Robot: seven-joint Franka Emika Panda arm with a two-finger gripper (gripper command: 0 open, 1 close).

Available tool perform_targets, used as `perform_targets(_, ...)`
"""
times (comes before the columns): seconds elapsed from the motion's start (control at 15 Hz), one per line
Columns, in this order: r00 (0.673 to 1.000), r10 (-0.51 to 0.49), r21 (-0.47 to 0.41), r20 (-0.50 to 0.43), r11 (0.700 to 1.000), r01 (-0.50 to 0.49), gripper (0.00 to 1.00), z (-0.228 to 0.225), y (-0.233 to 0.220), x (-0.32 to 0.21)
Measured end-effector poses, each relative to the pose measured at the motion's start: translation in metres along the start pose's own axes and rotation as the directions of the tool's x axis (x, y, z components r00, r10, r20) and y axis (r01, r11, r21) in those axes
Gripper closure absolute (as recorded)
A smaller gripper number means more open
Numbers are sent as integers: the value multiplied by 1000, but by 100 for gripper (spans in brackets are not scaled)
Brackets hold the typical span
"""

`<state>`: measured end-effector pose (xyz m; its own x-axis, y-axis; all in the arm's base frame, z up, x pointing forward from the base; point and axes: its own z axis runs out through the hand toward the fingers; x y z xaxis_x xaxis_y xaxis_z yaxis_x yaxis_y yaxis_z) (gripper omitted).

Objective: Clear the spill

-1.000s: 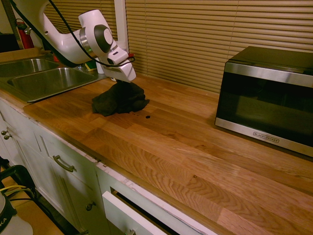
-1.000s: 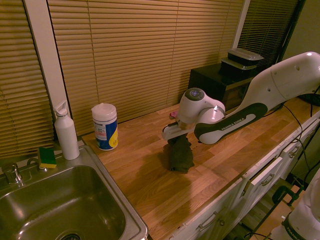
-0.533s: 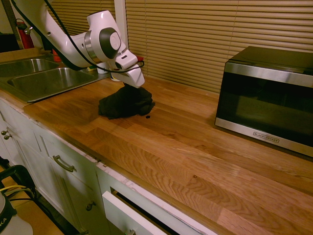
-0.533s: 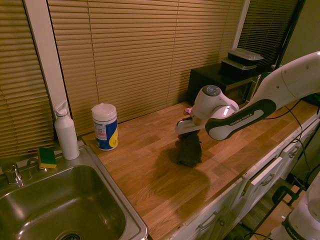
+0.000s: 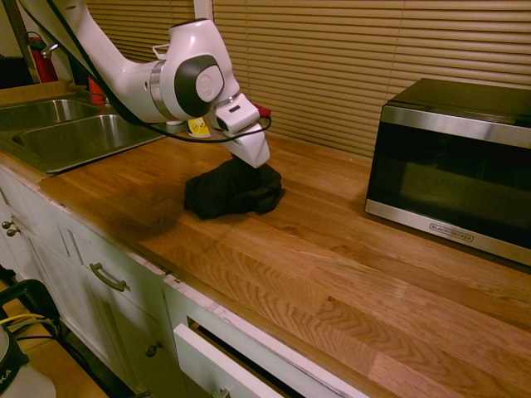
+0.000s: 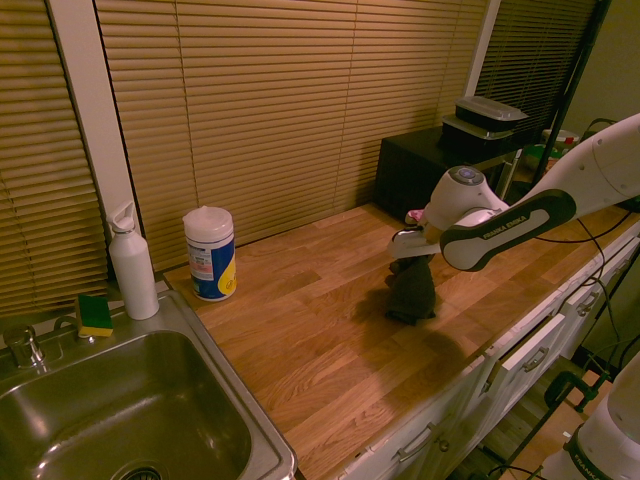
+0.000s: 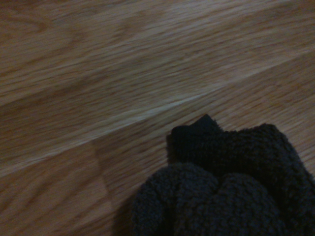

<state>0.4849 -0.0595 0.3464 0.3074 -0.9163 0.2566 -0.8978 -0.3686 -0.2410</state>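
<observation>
While the white cabinet fronts (image 5: 124, 274) are running along the near edge in the first exterior view, the wooden counter (image 5: 348, 282) above them is carrying everything else. On it, a bunched dark cloth (image 5: 232, 189) is lying a little way in from the front edge, about midway between the sink (image 5: 79, 137) and the microwave (image 5: 452, 162). The hand (image 5: 253, 157) is pressing down into the top of the cloth, its fingers buried in the folds, so whether they are apart or clamped on the fabric cannot be told from either exterior view. The spill is not showing anywhere on the bare wood around the cloth; if it is there, the cloth is covering it.

In the wrist view the cloth (image 7: 231, 187) is filling one corner as a nubby, dark terry mass, with clean wood grain (image 7: 98, 88) lying beside it.

From the second exterior view, the sink basin (image 6: 110, 420) is sitting nearest the camera, with a yellow-and-green sponge (image 6: 96, 314) on its rim. Just behind it a white bottle (image 6: 133, 265) and a canister of wipes (image 6: 210, 253) are standing upright beside each other. Well apart from them, the cloth (image 6: 412, 295) is resting under the hand (image 6: 412, 258), near the black microwave (image 6: 440, 165). Slatted blinds (image 6: 270, 110) are covering the wall behind the counter.
</observation>
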Motion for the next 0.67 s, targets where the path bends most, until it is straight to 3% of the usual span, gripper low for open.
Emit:
perform_targets(0.27,1000,18,0,10,1000,-18,100,2,11,20)
perform_targets(0.67,996,-85,27,28,996,84,100,-6,-16,-31)
